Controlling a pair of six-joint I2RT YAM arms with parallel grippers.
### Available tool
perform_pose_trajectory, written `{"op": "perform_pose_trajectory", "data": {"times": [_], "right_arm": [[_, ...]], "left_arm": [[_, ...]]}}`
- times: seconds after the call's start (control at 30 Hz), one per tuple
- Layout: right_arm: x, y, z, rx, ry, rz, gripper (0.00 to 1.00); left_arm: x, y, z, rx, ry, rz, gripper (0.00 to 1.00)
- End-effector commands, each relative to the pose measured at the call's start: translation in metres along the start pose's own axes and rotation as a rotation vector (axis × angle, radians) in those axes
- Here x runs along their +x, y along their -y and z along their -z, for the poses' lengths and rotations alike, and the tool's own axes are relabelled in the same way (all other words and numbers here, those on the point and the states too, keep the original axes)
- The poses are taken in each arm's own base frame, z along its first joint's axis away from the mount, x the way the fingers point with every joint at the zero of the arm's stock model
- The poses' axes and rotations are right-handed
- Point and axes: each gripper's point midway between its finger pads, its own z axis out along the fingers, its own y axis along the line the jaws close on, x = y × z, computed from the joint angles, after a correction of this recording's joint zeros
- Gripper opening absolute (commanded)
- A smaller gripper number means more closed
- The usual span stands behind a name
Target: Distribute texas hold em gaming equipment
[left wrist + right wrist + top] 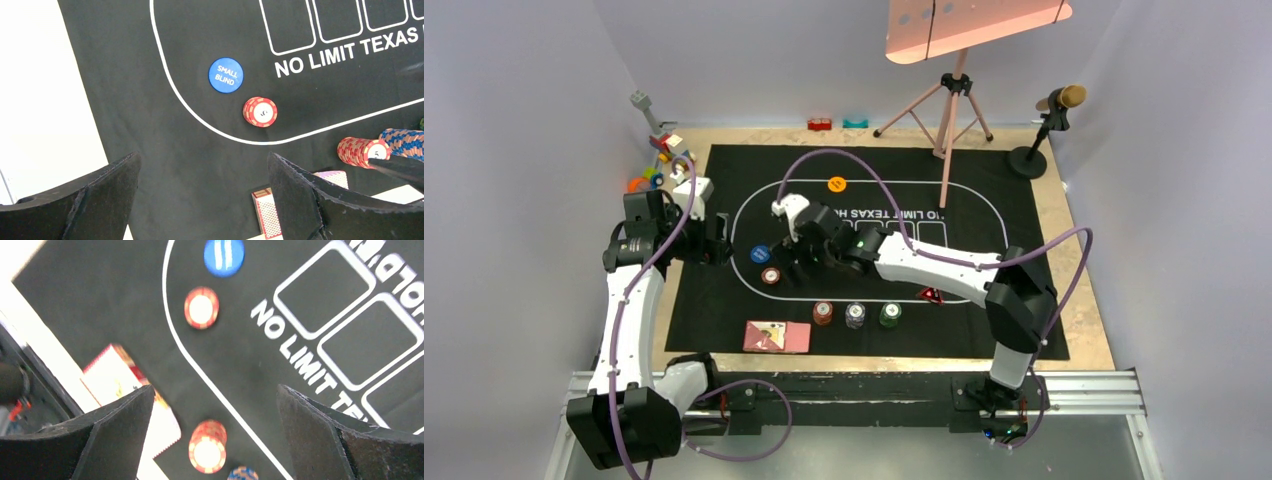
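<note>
1. The left gripper has its jaws wide apart with nothing between them. It hangs over the black mat.
2. Ahead of that gap lies the blue button. It is flat, its "SMALL BLIND" lettering face up and slightly slanted in the left wrist view.
3. Slightly nearer than the button, toward the right-hand jaw's side, a short red stack stands just inside the white oval line, apart from the button.
4. The pink-backed cards lie flat beside the right-hand jaw and are partly hidden by it. From above, their long axis runs along the mat's near edge.
5. The right gripper is also spread wide and holds nothing.
6. Down in the gap between its jaws stands the tall red stack – upright, round face up – with the cards showing behind the left-hand jaw.
7. Seen from above, the grey stack and green stack stand in a row with the tall red one, on the near side of the right gripper.
8. The red triangular marker lies near that arm's forearm – which way it points cannot be told.
9. The orange button lies flat on the far side of the right gripper.
</note>
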Motion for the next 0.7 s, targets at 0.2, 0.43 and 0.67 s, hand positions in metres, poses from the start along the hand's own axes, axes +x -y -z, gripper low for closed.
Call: {"op": "perform_pose_trajectory", "data": {"times": [0.2,0.43,0.67], "right_arm": [[0.073,-0.022,0.008,-0.075,-0.14,0.028,0.98],[0.092,-0.017,0.002,-0.043,-0.184,0.054,0.98],[0.105,-0.005,0.005,0.008,-0.209,0.077,0.98]], "left_arm": [[-0.003,0.012,0.0,0.073,0.043,-0.026,1.0],[-0.002,0.012,-0.001,0.076,0.041,-0.026,1.0],[0.0,0.012,-0.004,0.084,0.03,-0.02,1.0]]}}
